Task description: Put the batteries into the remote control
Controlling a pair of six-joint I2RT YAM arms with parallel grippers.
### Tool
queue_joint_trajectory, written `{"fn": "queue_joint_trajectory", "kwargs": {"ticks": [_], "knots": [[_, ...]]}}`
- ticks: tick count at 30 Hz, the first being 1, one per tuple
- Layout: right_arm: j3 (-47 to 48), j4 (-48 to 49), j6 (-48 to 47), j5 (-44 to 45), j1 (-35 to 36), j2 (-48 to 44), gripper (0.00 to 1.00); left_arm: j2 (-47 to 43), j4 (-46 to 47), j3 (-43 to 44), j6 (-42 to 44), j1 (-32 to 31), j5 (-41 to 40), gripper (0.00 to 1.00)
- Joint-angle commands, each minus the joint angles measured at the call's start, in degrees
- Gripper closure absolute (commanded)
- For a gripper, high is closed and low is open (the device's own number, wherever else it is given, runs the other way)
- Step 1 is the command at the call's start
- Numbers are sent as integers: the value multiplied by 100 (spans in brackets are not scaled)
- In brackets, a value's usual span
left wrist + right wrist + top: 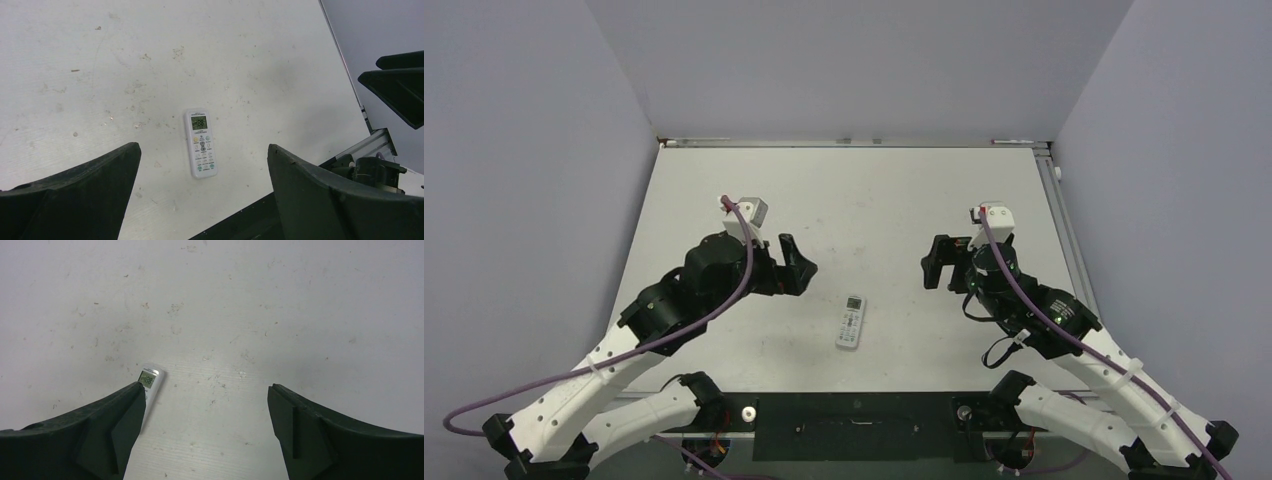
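The white remote control [851, 321] lies face up on the table near the front middle, its lit screen toward the far side and its buttons showing. It also shows in the left wrist view [200, 143], and partly behind a finger in the right wrist view [150, 385]. My left gripper [796, 262] hovers open and empty, up and left of the remote. My right gripper [938, 262] hovers open and empty, up and right of it. No batteries are in view in any frame.
The white table [874, 190] has a raised rail along its right edge [1064, 215]. A black mounting strip [854, 425] runs along the near edge between the arm bases. Grey walls enclose the left, back and right.
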Motion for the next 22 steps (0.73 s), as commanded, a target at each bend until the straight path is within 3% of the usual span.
{"fn": "queue_joint_trajectory", "kwargs": {"ticks": [1,22], "knots": [[54,275,-90,383,-38,-125,8,-362,-306,56,394,49,-274,4],[-69,313,38,728,-32,-555,8,-1110,-562,21,474,49,-592,4]]}}
